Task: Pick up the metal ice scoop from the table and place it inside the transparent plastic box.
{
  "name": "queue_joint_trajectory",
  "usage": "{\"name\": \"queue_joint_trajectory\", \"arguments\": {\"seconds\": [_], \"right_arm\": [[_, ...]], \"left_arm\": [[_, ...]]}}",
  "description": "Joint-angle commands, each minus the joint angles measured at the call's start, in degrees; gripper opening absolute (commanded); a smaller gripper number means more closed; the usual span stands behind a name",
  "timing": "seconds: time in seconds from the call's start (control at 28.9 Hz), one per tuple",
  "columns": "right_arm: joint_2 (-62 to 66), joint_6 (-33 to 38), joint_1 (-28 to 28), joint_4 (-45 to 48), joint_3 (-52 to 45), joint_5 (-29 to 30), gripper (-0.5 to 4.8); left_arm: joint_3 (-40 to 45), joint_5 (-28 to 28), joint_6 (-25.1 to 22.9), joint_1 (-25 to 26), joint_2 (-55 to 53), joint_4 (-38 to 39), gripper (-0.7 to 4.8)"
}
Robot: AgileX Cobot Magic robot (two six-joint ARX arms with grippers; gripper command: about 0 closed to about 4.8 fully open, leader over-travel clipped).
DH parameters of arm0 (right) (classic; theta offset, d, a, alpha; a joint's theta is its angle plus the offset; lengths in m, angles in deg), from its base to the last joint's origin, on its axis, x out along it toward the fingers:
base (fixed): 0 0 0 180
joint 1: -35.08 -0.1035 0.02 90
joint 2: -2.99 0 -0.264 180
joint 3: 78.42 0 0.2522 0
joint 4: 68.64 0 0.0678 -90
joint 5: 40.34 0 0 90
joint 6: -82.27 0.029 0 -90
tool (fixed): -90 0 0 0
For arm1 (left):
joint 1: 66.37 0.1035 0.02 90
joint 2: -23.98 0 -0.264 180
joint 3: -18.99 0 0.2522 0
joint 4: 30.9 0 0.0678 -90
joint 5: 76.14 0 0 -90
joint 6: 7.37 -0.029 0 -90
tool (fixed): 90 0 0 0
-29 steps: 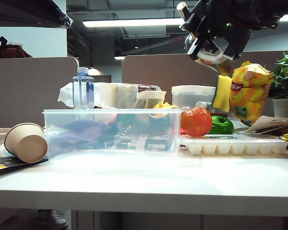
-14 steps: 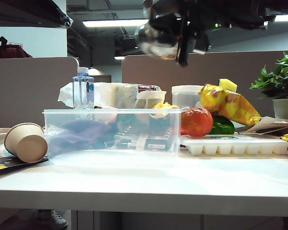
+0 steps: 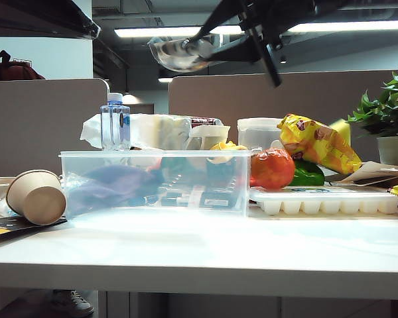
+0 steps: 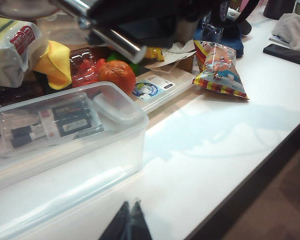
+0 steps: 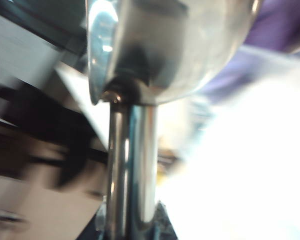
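The right gripper [image 3: 235,45] pinches the shiny steel ice scoop [image 3: 179,53] by its handle, high above the clear rectangular plastic box [image 3: 152,182]. Scoop's long axis near level, bowl pointing left in the exterior view. Left gripper [image 4: 130,220], fingers pressed together, hangs over the white tabletop [image 4: 205,135].

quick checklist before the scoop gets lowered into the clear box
1. Scoop held: ok. The right gripper is shut on the handle of the metal ice scoop.
2. Scoop above the box: ok in the exterior view. It hangs high over the transparent plastic box; how it lines up front to back, cannot tell.
3. Room in the box: cannot tell. Purple and dark items already lie inside.
4. Bottle clearance: ok for now. The water bottle stands behind the box, below the scoop.
5. Left gripper out of the way: ok. It is shut, high over the table beside the box.
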Motion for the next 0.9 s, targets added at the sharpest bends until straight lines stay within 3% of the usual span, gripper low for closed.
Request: {"name": "queue_joint_trajectory", "arguments": {"seconds": [0.03, 0.24, 0.52, 0.62, 0.9], "right_arm": [[0.48, -22.08, -0.09, -16.09, 6.12, -7.82, -0.06], [2.64, -39.15, -0.26, -29.73, 13.27, -15.87, -0.06], [6.43, -55.84, -2.19, -34.1, 13.86, -28.22, -0.06], [7.98, -59.28, -4.15, -32.94, 13.88, -33.09, -0.06], [10.54, -61.48, -5.38, -26.91, 16.46, -35.19, -0.06]], "left_arm": [[-0.24, 0.17, -0.02, 0.0, 0.87, -0.63, -0.05], [-0.31, 0.35, -0.02, 2.64, 1.33, -0.61, -0.05], [-3.21, 0.15, -0.02, 13.49, 1.27, 2.89, -0.05], [-5.4, 0.15, -0.02, 15.28, 1.18, 4.02, -0.05], [-7.19, 0.17, -0.02, 18.6, 1.2, 3.69, -0.05]]}}
